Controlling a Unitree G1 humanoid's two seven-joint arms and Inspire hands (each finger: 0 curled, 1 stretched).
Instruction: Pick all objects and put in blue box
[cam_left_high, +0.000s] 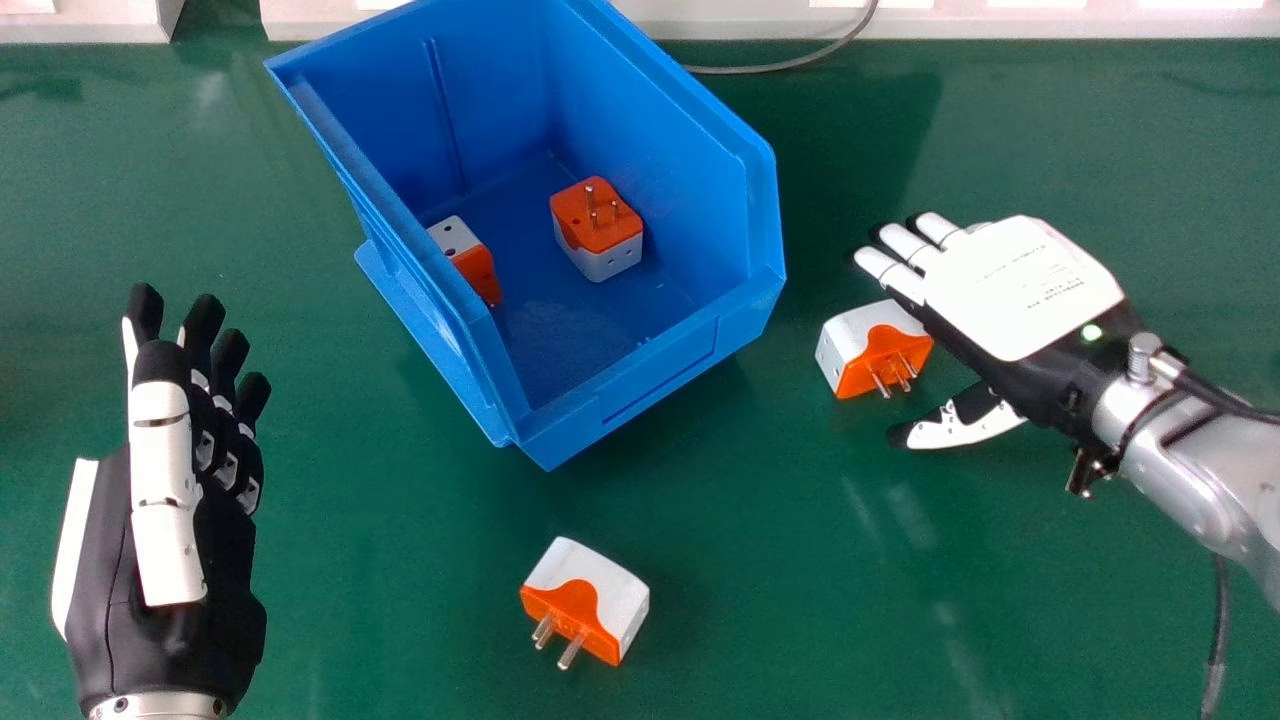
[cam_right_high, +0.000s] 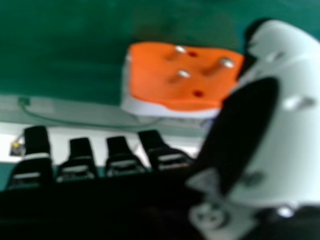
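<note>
All fingers on the right hand (cam_left_high: 1015, 285) are near straight, thumb splayed, nothing gripped. Nearest adapter (cam_left_high: 862, 340) sits between thumb and fingers; contact unclear. Blue box (cam_left_high: 650, 375) is off the fingertips, prongs-up adapter (cam_left_high: 600, 235) and tilted adapter (cam_left_high: 470, 265) inside. Loose adapter (cam_left_high: 600, 590) lies well past the thumb tip. Left hand (cam_left_high: 165, 480) idles farther out.

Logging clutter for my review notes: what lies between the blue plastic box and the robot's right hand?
In the head view, a blocky orange-and-white plug adapter with metal prongs lies on the green tabletop between the box and the hand.
</note>
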